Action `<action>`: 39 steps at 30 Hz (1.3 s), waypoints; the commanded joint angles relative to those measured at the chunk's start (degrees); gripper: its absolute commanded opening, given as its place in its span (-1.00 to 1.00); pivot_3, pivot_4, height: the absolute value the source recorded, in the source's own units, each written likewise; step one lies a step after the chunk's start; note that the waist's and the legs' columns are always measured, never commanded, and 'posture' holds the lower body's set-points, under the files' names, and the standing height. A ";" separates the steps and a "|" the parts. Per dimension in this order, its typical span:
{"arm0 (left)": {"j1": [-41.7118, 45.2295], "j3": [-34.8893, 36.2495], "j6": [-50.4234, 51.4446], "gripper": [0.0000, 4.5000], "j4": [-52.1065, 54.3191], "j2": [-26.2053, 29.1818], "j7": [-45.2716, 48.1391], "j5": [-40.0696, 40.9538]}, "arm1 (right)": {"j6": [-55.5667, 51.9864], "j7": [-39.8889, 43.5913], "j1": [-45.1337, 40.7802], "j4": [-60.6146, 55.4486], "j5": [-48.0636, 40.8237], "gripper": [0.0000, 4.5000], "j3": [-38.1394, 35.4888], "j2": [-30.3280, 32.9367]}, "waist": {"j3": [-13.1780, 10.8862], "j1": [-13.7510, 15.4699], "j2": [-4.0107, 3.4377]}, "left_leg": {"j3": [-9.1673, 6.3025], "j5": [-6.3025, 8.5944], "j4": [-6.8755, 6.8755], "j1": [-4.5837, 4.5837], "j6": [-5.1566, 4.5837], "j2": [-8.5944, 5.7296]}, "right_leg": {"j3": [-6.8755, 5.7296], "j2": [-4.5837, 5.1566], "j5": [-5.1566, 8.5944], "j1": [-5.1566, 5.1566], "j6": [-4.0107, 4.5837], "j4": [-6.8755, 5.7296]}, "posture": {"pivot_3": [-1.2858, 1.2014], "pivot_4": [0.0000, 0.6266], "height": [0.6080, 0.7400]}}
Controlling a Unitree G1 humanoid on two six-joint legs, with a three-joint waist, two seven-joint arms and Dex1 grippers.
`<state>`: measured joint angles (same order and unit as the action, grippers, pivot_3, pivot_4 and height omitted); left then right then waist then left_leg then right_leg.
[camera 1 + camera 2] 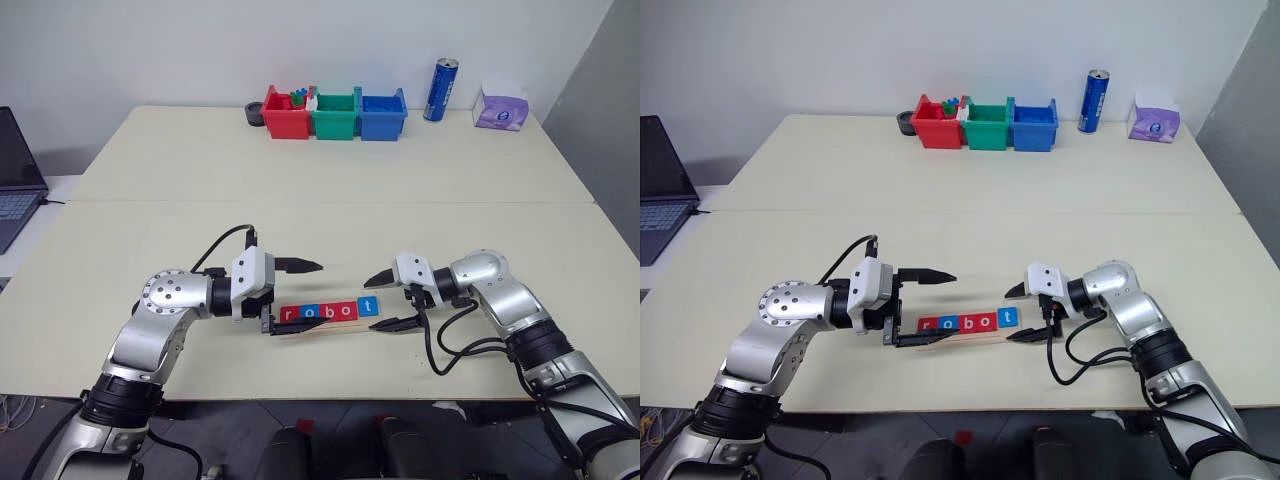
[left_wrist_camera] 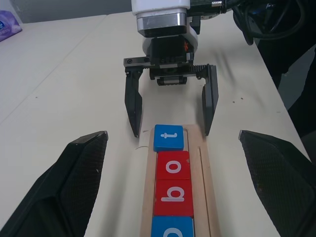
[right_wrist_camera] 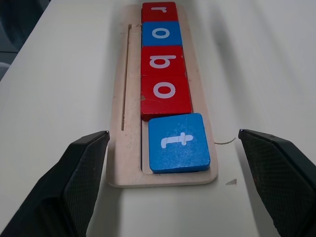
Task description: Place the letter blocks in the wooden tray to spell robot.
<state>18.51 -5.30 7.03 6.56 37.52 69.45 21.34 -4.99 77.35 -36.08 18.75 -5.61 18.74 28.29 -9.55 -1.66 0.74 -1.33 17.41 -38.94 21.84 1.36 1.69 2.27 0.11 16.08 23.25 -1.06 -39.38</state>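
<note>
Blue t block lies untouched between spread right fingers.

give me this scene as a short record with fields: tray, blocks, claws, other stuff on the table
tray: wooden tray near the table's front edge, between the two claws
blocks: five letter blocks in a row in the tray, reading r o b o t; t block blue, at the right end
left claw: open, at the tray's r end
right claw: open, straddling the t end, holding nothing
background: red, green, blue bins, blue can, tissue box, laptop
</note>
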 commanded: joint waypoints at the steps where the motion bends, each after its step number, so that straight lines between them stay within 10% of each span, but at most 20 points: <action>1: 0.93 0.44 -0.83 1.00 0.70 -0.02 0.36 0.43 | -1.43 0.63 -0.38 -3.51 -2.16 0.73 -1.86 0.66 | 0.00 0.00 0.00 | 0.00 0.00 0.00 0.00 0.00 0.01 | 0.00 0.00 0.00 0.00 0.00 0.00 | 0.03 -0.52 1.00; 12: 1.15 0.19 -0.95 1.00 0.55 -0.15 0.60 0.31 | -2.29 -1.11 -0.43 -3.51 -2.62 -0.98 -1.67 0.25 | 0.00 0.00 0.00 | 0.00 0.00 0.00 0.00 0.00 0.00 | -0.01 0.00 0.00 0.00 0.00 0.00 | 0.03 -0.52 1.00; 39: 0.85 0.41 -1.24 1.00 0.57 0.11 0.22 -0.07 | 7.33 -5.18 -3.00 6.57 0.89 -0.98 -1.07 -1.49 | 0.00 -0.04 0.00 | 0.00 0.00 0.00 0.00 0.00 0.01 | 0.01 0.00 0.00 0.00 0.00 0.00 | 0.03 -0.52 1.00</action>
<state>18.96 -5.36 6.81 6.17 37.43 69.52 21.22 1.85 71.57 -38.98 27.29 -4.45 18.57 26.46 -9.55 -1.70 0.74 -1.33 17.41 -38.94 21.84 1.36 1.70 2.28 0.11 16.08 23.25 -1.06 -39.38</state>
